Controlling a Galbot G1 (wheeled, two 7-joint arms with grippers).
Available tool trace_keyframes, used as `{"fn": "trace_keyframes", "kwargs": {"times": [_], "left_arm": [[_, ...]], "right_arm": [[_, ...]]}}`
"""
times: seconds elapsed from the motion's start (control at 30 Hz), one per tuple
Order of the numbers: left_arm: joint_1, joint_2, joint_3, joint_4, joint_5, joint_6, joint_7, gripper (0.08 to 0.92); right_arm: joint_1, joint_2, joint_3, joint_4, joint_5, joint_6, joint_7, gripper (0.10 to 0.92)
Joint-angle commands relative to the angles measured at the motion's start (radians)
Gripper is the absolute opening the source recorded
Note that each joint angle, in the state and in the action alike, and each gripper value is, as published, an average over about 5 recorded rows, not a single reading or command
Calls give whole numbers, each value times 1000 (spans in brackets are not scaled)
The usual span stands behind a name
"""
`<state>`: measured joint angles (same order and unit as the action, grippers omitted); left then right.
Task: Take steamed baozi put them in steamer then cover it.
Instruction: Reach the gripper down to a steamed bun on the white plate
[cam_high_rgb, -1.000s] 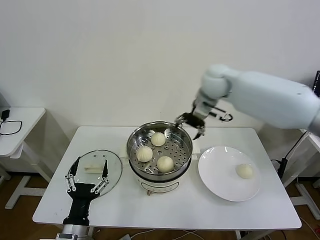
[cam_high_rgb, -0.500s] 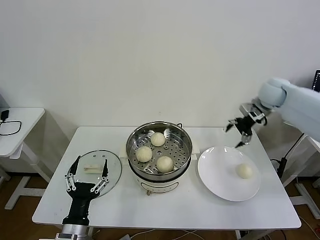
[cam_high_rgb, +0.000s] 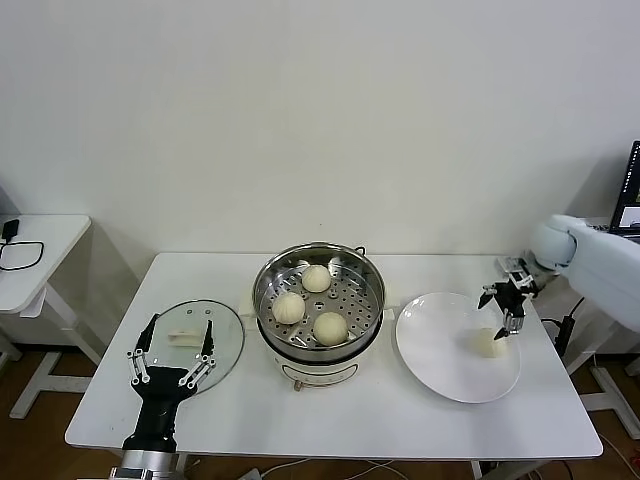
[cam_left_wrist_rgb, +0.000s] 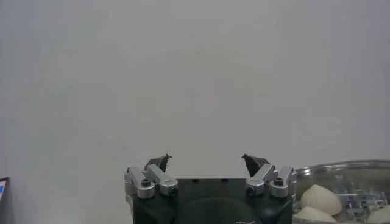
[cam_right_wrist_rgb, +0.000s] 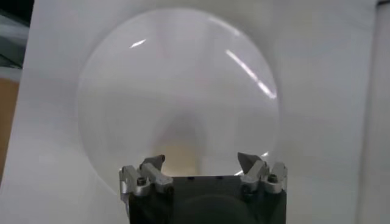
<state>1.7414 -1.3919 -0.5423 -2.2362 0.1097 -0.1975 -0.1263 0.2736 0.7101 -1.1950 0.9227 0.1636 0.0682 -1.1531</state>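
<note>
Right end effector partly hides the plate's baozi (right wrist view blurred).

A white bench carries three things in a row. The glass cover lies flat just ahead of the left tool; the steel steamer on its white base stands between the two tools. The white plate lies below the right tool.
</note>
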Motion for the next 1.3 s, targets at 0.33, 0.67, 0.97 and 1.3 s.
{"fn": "trace_keyframes", "kwargs": {"times": [0.33,0.67,0.97,1.3], "left_arm": [[-2,-2,1,6,1,-2,-1,823],[-5,-1,-1,11,1,-4,-2,823],[-4,-2,-4,8,0,-4,-2,823],[-11,-1,-5,2,-4,-3,-2,823]], "right_arm": [[-111,0,51,-45,-35,-11,72,823],[-115,21,49,-67,-47,-10,95,823],[-107,31,42,-65,-52,-9,95,758],[13,3,-17,20,-25,-6,47,652]]}}
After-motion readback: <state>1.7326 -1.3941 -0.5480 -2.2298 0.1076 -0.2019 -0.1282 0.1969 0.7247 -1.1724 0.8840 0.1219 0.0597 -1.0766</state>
